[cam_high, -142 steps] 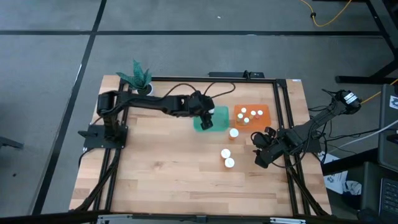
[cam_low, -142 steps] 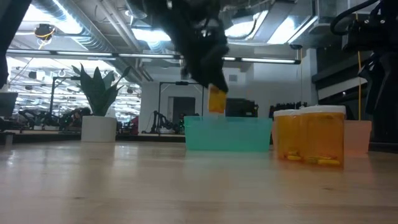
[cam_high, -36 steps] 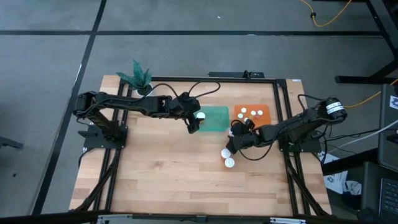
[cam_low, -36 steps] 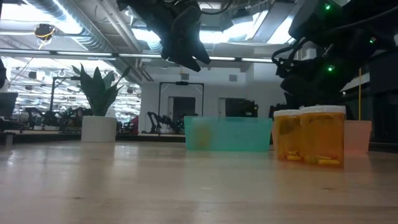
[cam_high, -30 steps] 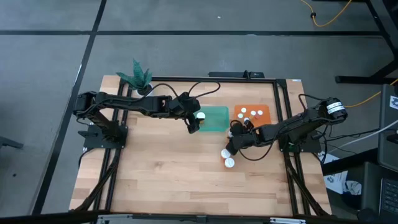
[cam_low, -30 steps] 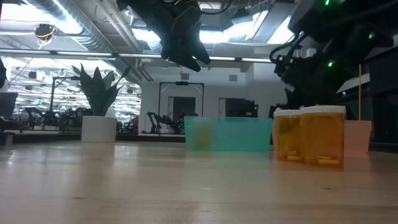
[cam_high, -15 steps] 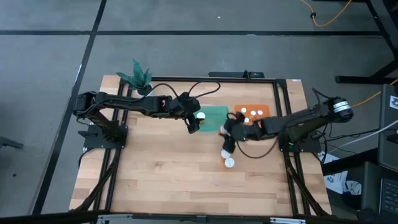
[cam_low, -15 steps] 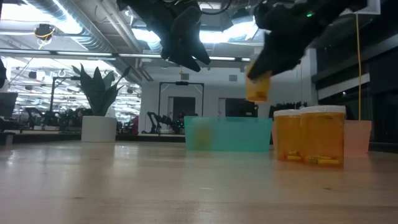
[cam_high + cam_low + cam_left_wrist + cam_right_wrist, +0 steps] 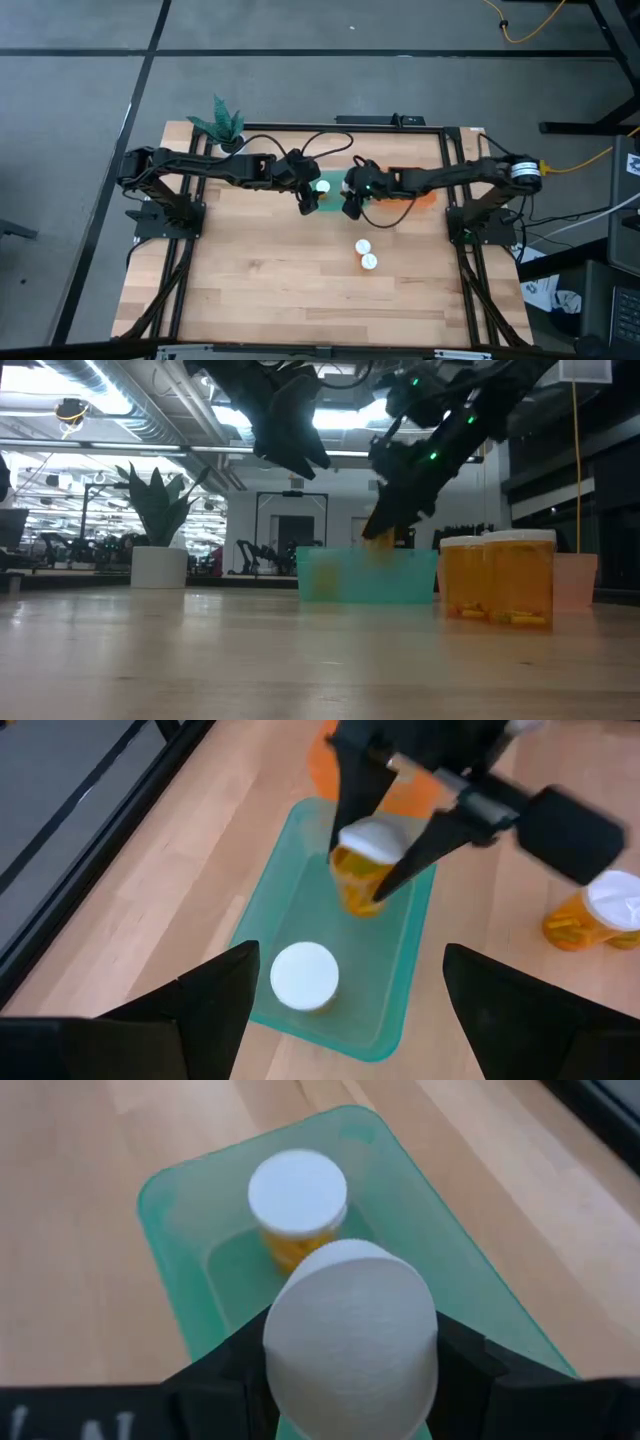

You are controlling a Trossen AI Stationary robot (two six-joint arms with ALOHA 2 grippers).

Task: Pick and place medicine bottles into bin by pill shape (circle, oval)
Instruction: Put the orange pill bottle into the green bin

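A green bin [image 9: 338,190] stands at the table's far middle. One medicine bottle [image 9: 297,1192], amber with a white cap, stands on the bin's floor. My right gripper [image 9: 351,200] hangs over the bin, shut on a second bottle [image 9: 362,870]. My left gripper [image 9: 308,198] hovers open above the bin's left edge with nothing between its fingers. Two more bottles [image 9: 362,246] [image 9: 369,262] stand upright on the wood nearer the front. The orange bin [image 9: 425,192] sits right of the green one, mostly hidden under my right arm. My right gripper pinches the bottle at its capped upper end [image 9: 368,840], one finger [image 9: 345,810] on each side. The fingers come from above and point down along the bottle. The bottle hangs cap up, slightly tilted, its amber lower end [image 9: 378,540] about level with the green bin's rim.
A white pot with a green plant [image 9: 222,125] stands at the far left corner. A dark frame [image 9: 450,180] runs along the table's edges. Open wood lies at the near half of the table [image 9: 280,290].
My right gripper has lifted a bottle off the wood beside the two standing bottles. It has carried the bottle up and toward the table's far left, over the green bin, then down to the bin's rim. The two standing bottles stay in place.
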